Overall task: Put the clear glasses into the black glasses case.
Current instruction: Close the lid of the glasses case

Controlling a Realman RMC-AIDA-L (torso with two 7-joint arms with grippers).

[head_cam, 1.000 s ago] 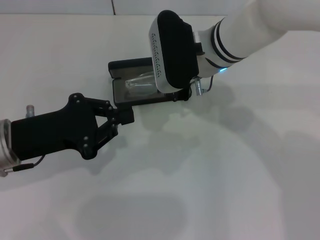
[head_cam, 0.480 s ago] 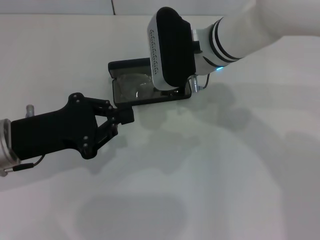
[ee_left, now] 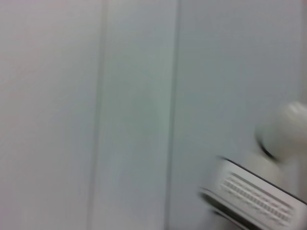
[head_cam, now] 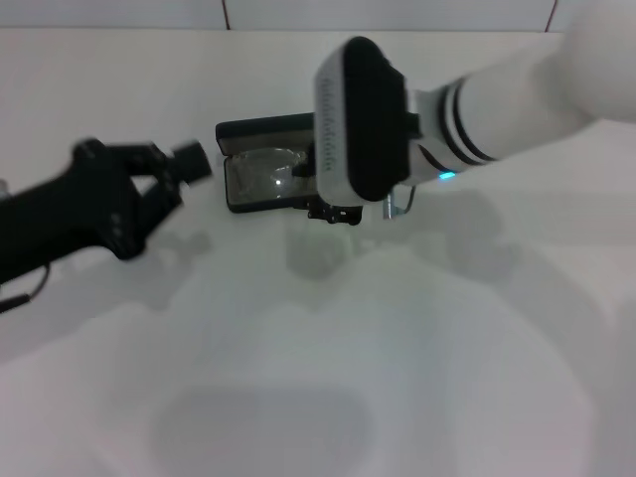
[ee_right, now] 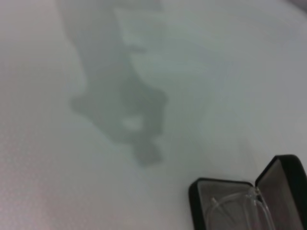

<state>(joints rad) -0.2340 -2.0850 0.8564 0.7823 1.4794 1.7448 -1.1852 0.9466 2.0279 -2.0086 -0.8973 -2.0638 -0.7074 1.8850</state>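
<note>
Right gripper: hangs just above the near edge of the case, its fingers mostly hidden behind the wrist housing in the head view; only small dark tips show below the housing, and whether they are apart or together I cannot tell; nothing seen held
Right arm: white, with dark bands and a small blue light near the wrist, reaching in from the right side across the table to the case
Left gripper: off to the left of the case, apart from it, blurred; fingers close together at the tip with nothing between them
Left arm: black, running out to the left edge of the head view
Glasses: lying inside the open case on its lining, clear lenses and thin arms faintly visible; the right wrist view also shows them resting in the tray
Case: open, lid raised at the far side, tray toward the robot; partly covered on its right end by the right wrist housing; in the right wrist view the tray rim and upright lid stand at the frame corner
Table: white, with soft shadows of both arms
Left wrist view: pale panelled surface, and the right arm's housing at the corner
</note>
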